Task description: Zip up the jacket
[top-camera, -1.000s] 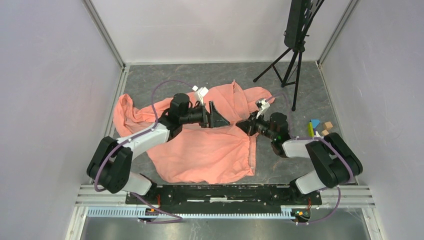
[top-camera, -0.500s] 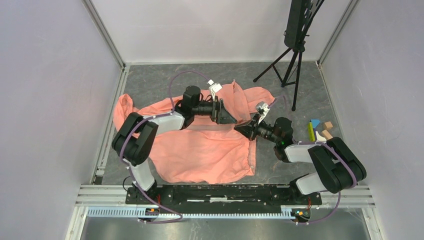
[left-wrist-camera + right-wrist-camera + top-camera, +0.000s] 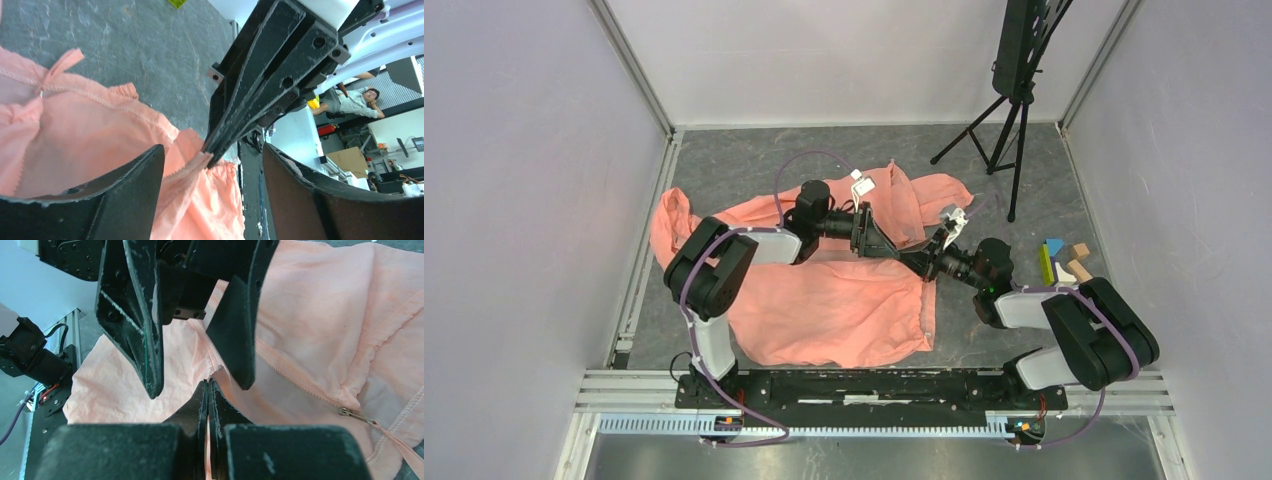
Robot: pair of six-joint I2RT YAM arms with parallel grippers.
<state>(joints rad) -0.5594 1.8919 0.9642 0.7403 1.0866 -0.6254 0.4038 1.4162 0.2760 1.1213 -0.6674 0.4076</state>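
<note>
The salmon-pink jacket [image 3: 824, 300] lies spread across the grey table. My right gripper [image 3: 207, 384] is shut on the jacket's pale zipper strip [image 3: 187, 167] and lifts that edge a little. My left gripper [image 3: 212, 150] is open, one finger on each side of the right gripper's [image 3: 209, 154] pinched tip, clear of the fabric. In the top view the left gripper [image 3: 886, 243] meets the right gripper [image 3: 916, 262] over the jacket's right edge. The metal zipper slider [image 3: 348, 412] lies on the jacket [image 3: 320, 315], further along the zipper teeth.
A black tripod stand [image 3: 1014, 110] occupies the back right corner. Small coloured blocks [image 3: 1064, 262] lie at the right, near the right arm's base. Pale walls close in the table on three sides.
My left gripper has moved a little to the right, and its open fingers straddle the right gripper's tip. The right gripper has stayed shut on the zipper edge and hardly moved.
</note>
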